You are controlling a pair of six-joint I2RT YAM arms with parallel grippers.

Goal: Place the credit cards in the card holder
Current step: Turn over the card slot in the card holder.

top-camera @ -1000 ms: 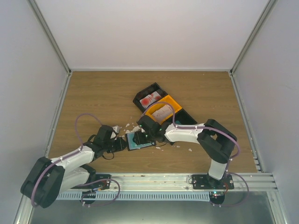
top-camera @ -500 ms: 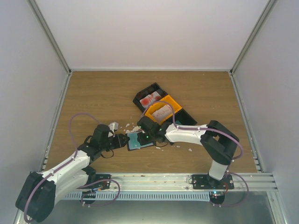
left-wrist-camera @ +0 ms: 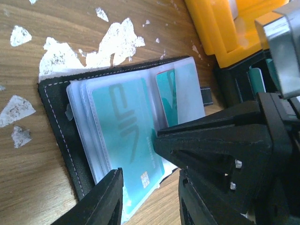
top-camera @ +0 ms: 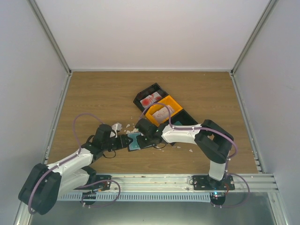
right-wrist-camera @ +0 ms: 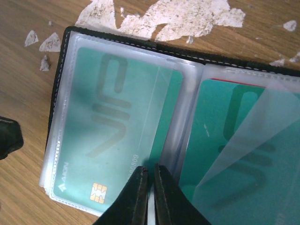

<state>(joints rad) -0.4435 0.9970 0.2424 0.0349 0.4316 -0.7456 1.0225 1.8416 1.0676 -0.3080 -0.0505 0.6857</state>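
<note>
Two teal credit cards [right-wrist-camera: 117, 131] lie sleeved in your open card holder [left-wrist-camera: 54, 117] on the desk [top-camera: 93, 93]; right jaws clamp it near the fold, left jaws apart.

Matt wood-grain across the counter [top-camera: 103, 93]. Black leather-look, finely grained, with pale stitching along the card holder [left-wrist-camera: 55, 117]; clear glossy plastic sleeves [right-wrist-camera: 187, 84] inside. Smooth teal plastic on the credit card [right-wrist-camera: 112, 117], metallic chip. Torn white paper scraps [left-wrist-camera: 117, 40], rough-edged. Glossy orange plastic bin [left-wrist-camera: 211, 28]. Matt black plastic on the left gripper [left-wrist-camera: 149, 187].
</note>
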